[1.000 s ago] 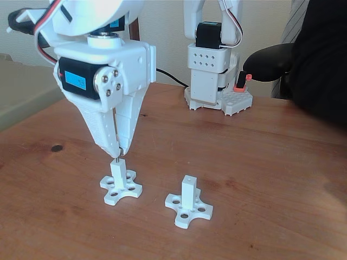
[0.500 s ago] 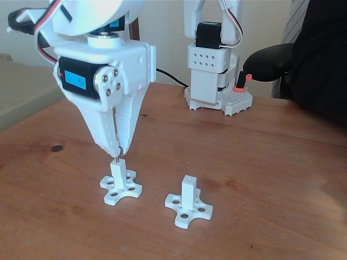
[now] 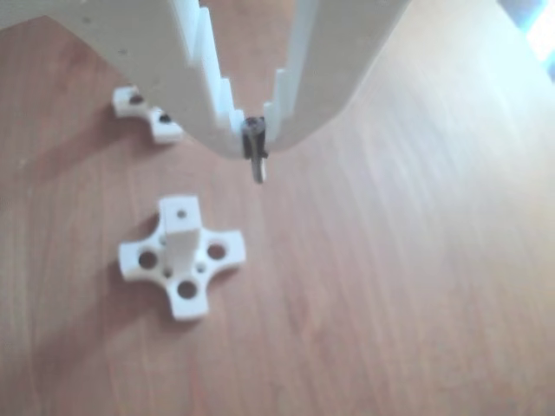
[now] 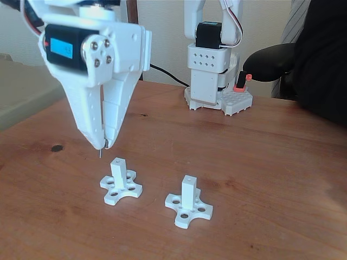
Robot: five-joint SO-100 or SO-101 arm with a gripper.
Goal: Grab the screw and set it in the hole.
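Above the wooden table (image 4: 260,162) our gripper (image 4: 103,145) pinched the screw (image 3: 254,154) upright. It hung beside the left post's hole (image 4: 117,160), apart from it

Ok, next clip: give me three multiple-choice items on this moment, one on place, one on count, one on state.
1. Where is the screw?
A. Seated in the near post
B. In the air, up and left of the left post in the fixed view
C. Lying on the table

2. How many white cross-based posts stand on the table?
A. One
B. Two
C. Four

3. What is the claw doing?
A. Shut on the screw
B. Open and empty
C. Gripping a post

Key: 1 B, the tip hangs clear of the left post; 2 B, a right post too; 3 A, the tips pinch it.
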